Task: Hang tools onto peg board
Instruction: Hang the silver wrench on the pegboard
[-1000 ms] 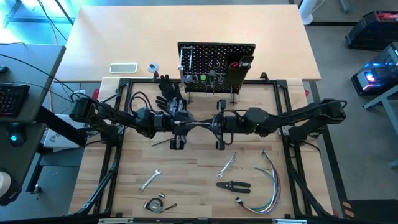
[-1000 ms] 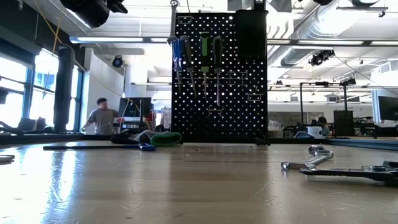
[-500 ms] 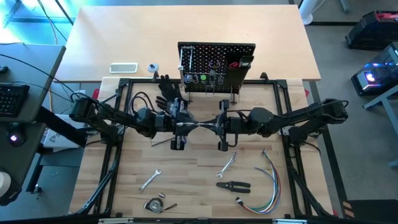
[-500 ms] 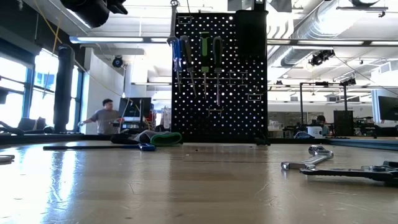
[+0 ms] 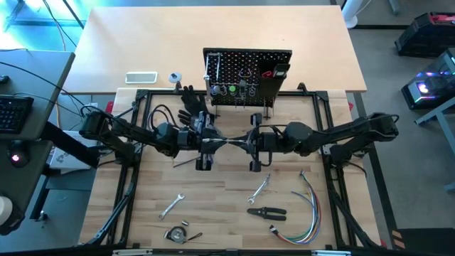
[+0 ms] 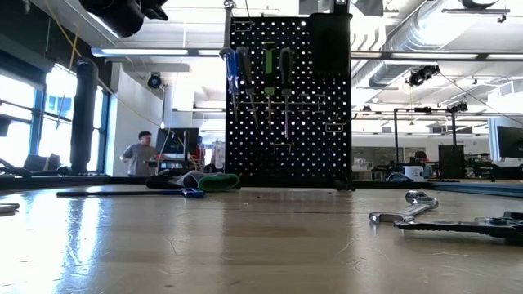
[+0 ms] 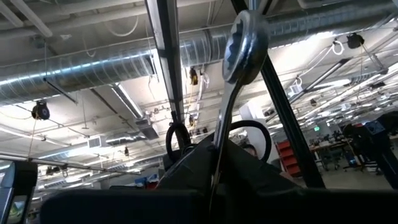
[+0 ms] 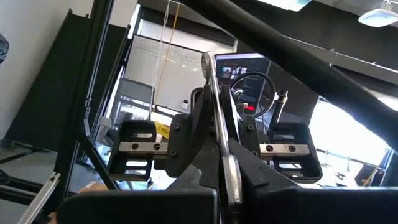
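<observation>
Two grippers meet at table centre, just near of the peg board: left gripper and right gripper both pinch one wrench between them, held above the table. More wrenches and pliers lie near-right.

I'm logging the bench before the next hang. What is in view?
peg board: one, black, table's rear
hanging tools: several, blue and green handles, on the board
held wrench: one, silver, mid-table
loose wrenches: two, silver, front
pliers: one, dark, front
wires: one bundle, coloured, front right
glove: one, black, left of the board
white slab: one, rear table
person: one, far room
left hand: grips the held wrench
right hand: at the same wrench, facing the left
</observation>
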You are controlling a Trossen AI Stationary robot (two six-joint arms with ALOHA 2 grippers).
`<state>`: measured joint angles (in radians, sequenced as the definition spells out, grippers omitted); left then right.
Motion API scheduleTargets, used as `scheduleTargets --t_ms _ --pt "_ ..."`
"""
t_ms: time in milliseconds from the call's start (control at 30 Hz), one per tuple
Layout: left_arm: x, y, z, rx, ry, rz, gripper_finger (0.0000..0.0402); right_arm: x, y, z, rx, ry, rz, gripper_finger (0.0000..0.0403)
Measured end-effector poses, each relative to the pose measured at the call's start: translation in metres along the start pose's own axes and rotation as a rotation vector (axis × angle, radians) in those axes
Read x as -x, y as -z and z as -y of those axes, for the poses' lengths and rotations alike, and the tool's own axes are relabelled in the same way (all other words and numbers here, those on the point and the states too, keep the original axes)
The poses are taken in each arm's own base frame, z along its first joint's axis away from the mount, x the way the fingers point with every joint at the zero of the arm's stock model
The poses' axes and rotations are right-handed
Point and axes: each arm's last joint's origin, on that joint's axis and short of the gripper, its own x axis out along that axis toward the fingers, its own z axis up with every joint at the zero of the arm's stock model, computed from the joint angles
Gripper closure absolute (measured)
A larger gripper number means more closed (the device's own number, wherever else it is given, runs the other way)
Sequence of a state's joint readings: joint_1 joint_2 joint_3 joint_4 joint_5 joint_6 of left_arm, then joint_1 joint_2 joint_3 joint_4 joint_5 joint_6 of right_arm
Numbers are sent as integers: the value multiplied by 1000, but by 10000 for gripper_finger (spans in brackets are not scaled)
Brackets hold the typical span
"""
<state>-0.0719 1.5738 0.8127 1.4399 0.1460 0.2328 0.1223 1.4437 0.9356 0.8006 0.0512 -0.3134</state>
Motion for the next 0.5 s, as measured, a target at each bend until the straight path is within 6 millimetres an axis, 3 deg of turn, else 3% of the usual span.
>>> scheduleTargets --t_ms 267,500 --pt "0 1 0 3 1 -6 397 0 2 -1 -1 -5 -17 391" --pt "0 -4 -2 -20 14 -130 399 4 9 -1 15 48 -167 334"
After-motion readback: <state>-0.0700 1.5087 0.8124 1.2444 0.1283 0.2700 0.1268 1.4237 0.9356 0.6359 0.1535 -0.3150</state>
